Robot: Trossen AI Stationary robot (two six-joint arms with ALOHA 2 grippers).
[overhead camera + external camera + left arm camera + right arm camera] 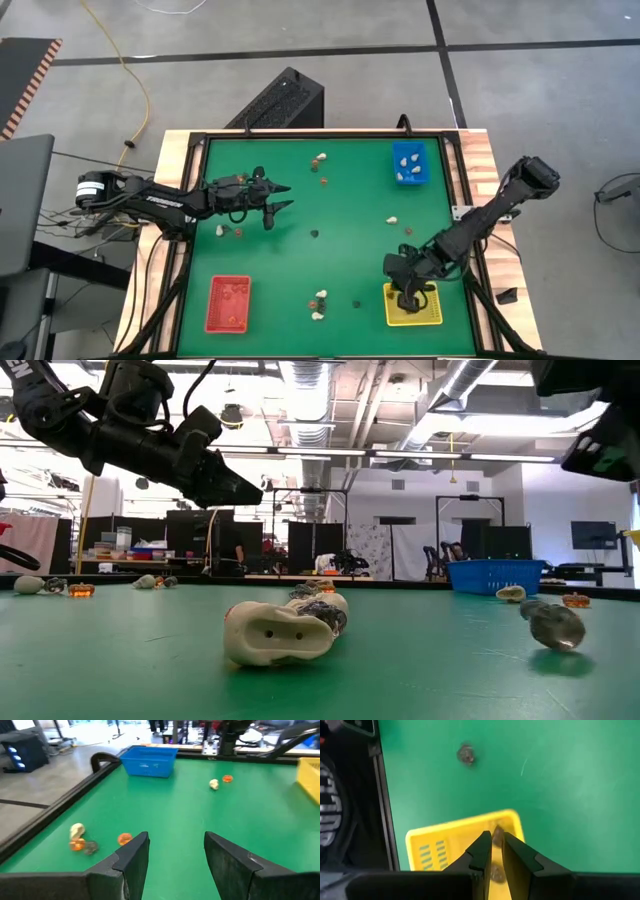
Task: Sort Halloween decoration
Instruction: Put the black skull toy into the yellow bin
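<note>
Small Halloween trinkets, cream, orange and dark, lie scattered on the green table [330,260]. My right gripper [405,295] hangs over the yellow tray [428,312] at the near right, nearly shut on a dark trinket [496,837]. My left gripper [278,198] hovers open over the table's left half, with nothing between its fingers [132,857]. Just ahead of it lie a cream trinket [76,830], two orange ones [124,838] and a dark one [90,848]. A cream, skull-like trinket [282,632] lies near the front edge. My right gripper pinches the dark trinket [496,837] between its two fingers, at their free ends. The fingers slant steeply down from above. The trinket hangs lifted clear, over the yellow tray's edge [470,827].
A blue tray [410,163] with cream pieces stands at the far right, and a red tray [228,303] with orange pieces at the near left. Another dark trinket [466,754] lies on the green beside the yellow tray. A raised black rim [200,200] borders the table.
</note>
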